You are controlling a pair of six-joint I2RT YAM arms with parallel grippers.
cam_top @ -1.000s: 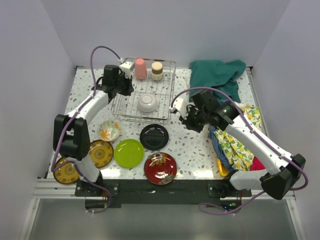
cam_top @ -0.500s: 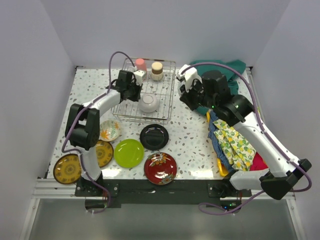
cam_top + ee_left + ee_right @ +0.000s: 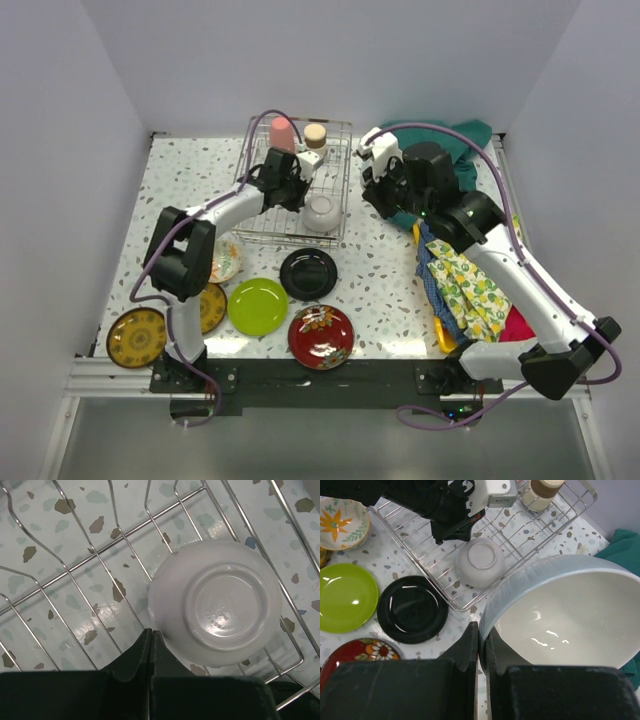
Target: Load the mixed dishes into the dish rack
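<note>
The rack (image 3: 270,232) sits at the far middle of the table (image 3: 380,290), its left side partly hidden by the left arm. The green cloth (image 3: 440,140) at the far right is partly covered by the right arm, and the yellow-patterned cloth (image 3: 470,290) runs under that arm's forearm. The right gripper (image 3: 481,635) pinches the rim of a big bowl (image 3: 565,615), white inside and pale grey-blue outside, held in the air just right of the rack; its right side is cut off in the wrist view, and from above the arm hides it. On the near table lie a red plate (image 3: 321,336), lime plate (image 3: 258,306), black plate (image 3: 308,273) and gold plate (image 3: 136,337). A second gold plate (image 3: 212,305) and the floral bowl (image 3: 228,262) are half hidden by the left arm. Inside the rack a white bowl (image 3: 216,602) lies upside down near the right wall. The left gripper (image 3: 151,635), fingers pressed together and empty, points at its edge; whether they touch is unclear. A pink cup (image 3: 283,132) and a lidded cup (image 3: 316,137) stand at the rack's far side.
</note>
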